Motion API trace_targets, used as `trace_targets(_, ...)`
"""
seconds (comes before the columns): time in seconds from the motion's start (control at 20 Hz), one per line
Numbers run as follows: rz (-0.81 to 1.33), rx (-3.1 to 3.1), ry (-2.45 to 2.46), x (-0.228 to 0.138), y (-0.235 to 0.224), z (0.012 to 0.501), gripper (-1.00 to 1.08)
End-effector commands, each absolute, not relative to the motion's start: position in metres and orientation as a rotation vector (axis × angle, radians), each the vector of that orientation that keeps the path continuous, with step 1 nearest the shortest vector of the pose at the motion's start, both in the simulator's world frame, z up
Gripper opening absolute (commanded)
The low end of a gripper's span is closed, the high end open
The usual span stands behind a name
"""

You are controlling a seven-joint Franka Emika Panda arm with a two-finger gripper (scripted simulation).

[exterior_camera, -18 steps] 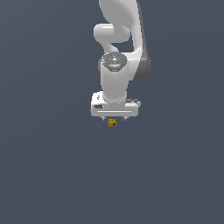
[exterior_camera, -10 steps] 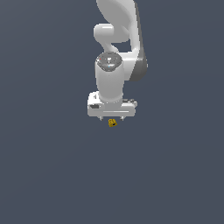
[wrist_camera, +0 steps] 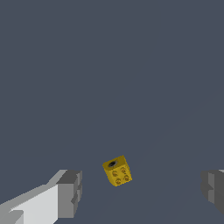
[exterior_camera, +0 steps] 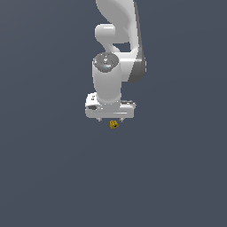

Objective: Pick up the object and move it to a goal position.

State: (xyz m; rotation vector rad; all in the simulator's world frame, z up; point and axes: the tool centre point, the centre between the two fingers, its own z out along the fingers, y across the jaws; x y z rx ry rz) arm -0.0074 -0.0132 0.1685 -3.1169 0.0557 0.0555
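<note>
The object point(exterior_camera: 114, 124) is a tiny yellow-gold cube with small dark marks, lying on the dark grey floor. In the exterior view it sits just under the white hand of my gripper point(exterior_camera: 111, 120). In the wrist view the object point(wrist_camera: 117, 170) lies between the two grey fingertips, closer to one fingertip point(wrist_camera: 69, 193) than to the other point(wrist_camera: 213, 189). My gripper point(wrist_camera: 141, 191) is open wide and touches nothing. The object is tilted, with one corner toward the camera.
Only the flat dark grey floor point(exterior_camera: 53, 177) surrounds the object. The white arm point(exterior_camera: 116, 53) rises above the hand toward the top of the exterior view.
The hand has shifted slightly to the exterior view's left. The object has not moved.
</note>
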Motion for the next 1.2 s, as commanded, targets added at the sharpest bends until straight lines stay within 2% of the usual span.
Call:
trace_targets(0.0, 0.056, -3.117, 0.065, -0.008, -0.013, 0.168, 1.0)
trace_targets(0.55, 0.053, -3.108, 0.253, -0.014, -0.009, 0.156, 1.0)
trace_targets(1.15, 0.047, -3.044, 0.694, -0.03, -0.001, 0.13, 1.0)
